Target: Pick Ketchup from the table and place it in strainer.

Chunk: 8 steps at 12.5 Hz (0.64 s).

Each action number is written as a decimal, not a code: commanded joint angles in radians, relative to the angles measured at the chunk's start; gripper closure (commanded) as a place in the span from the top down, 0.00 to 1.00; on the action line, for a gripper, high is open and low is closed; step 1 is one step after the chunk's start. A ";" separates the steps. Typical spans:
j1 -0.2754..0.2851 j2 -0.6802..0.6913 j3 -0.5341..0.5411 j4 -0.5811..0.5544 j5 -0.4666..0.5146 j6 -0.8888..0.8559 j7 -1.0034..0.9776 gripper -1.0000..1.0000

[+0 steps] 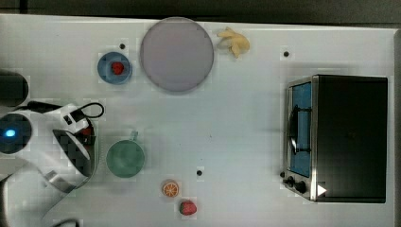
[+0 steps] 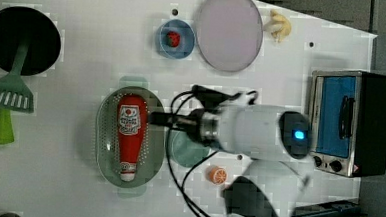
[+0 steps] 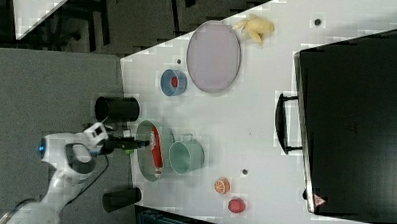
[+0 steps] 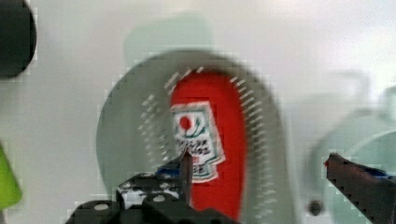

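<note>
Red Ketchup (image 2: 130, 135) lies flat inside the pale green strainer (image 2: 105, 143). At its three o'clock in the left view, the gripper (image 2: 156, 118) hovers, jaws apart, holding nothing.

A robot lab: white table (image 1: 246, 142) with toy food (a plastic banana (image 1: 233, 41)) and toaster oven (image 1: 338, 137).

The red Ketchup (image 2: 129, 134) bottle lies flat, label up, lengthwise inside the pale green oval strainer (image 2: 105, 134), at the left view's left-centre.
</note>
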 commanded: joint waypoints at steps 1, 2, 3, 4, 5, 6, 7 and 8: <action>-0.103 -0.178 0.004 0.080 0.007 -0.113 0.087 1.00; -0.134 -0.230 -0.012 0.093 0.011 -0.167 0.087 1.00; -0.163 -0.279 -0.036 0.108 0.018 -0.229 0.087 1.00; -0.188 -0.323 -0.066 0.123 0.028 -0.297 0.087 1.00; -0.208 -0.361 -0.103 0.138 0.043 -0.367 0.087 1.00; -0.224 -0.391 -0.146 0.153 0.066 -0.432 0.087 1.00; -0.236 -0.415 -0.194 0.171 0.089 -0.488 0.087 1.00; -0.241 -0.431 -0.244 0.192 0.108 -0.522 0.087 1.00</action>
